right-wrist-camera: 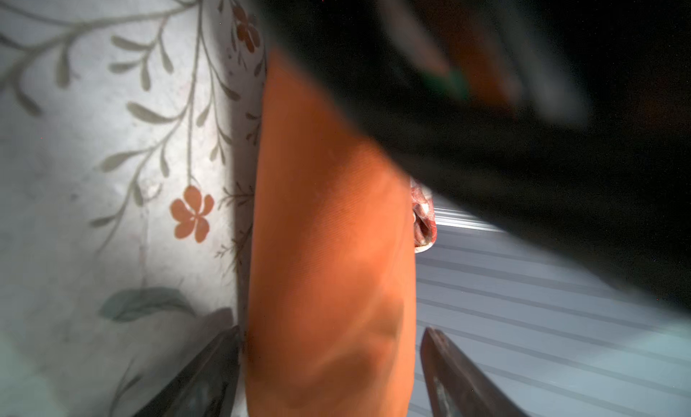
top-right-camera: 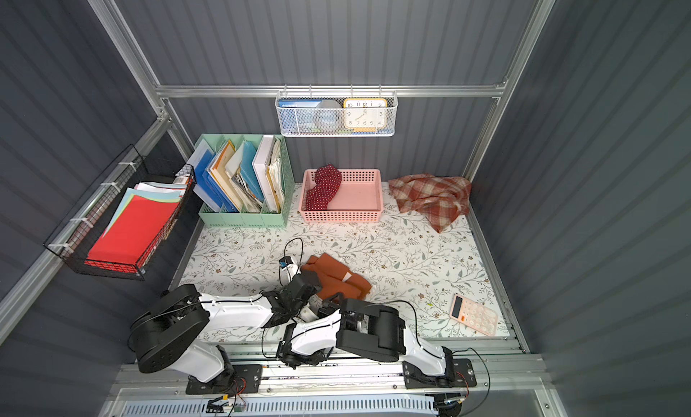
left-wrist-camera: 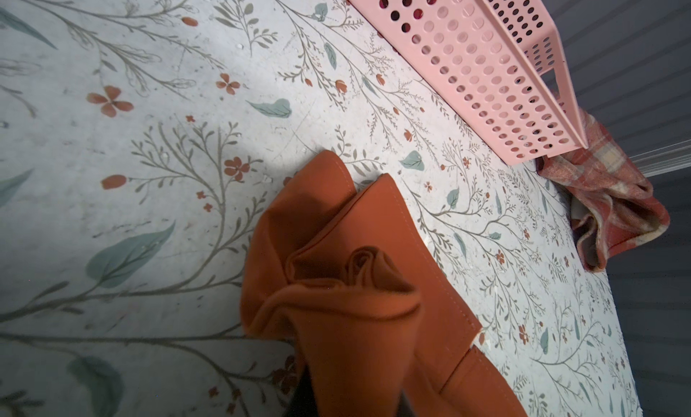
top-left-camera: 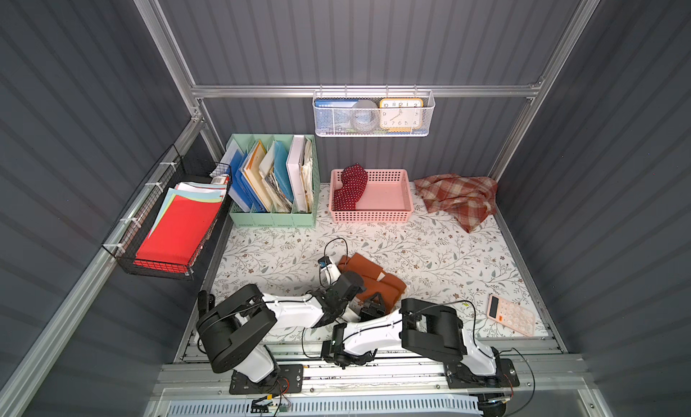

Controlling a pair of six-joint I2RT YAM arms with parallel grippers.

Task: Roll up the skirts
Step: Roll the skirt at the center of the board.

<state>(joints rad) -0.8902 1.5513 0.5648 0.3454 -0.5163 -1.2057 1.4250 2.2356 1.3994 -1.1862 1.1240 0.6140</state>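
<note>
Mid-roll on the second skirt, by my read. The plain rust-orange cloth skirt [top-left-camera: 374,280] lies on the floral-print tabletop [top-left-camera: 430,254], near the front edge by both arms. It's partly rolled, one end coiled and the rest lying flat.

My left hand [top-left-camera: 353,284] is clenched on the coiled end; the left wrist view shows the fabric spiral [left-wrist-camera: 359,262] rising out of the grip. My right hand [right-wrist-camera: 331,336] straddles the roll, fingers [right-wrist-camera: 209,359] apart on either side. Can't tell whether they press the cloth yet.

The dark red white-dotted skirt [top-left-camera: 349,187] sits bundled in the pink perforated plastic basket [top-left-camera: 407,194], one end over the rim. Looks done. The red-and-cream plaid woolly skirt [top-left-camera: 458,196] is crumpled in the far right corner, just beside the basket, and not rolled.

Next: the right hand needs a firm pinch on the roll. Then both hands turn together toward the flat tail with even tension, or the coil goes conical. The cloth is soft and may spring loose on release.
</note>
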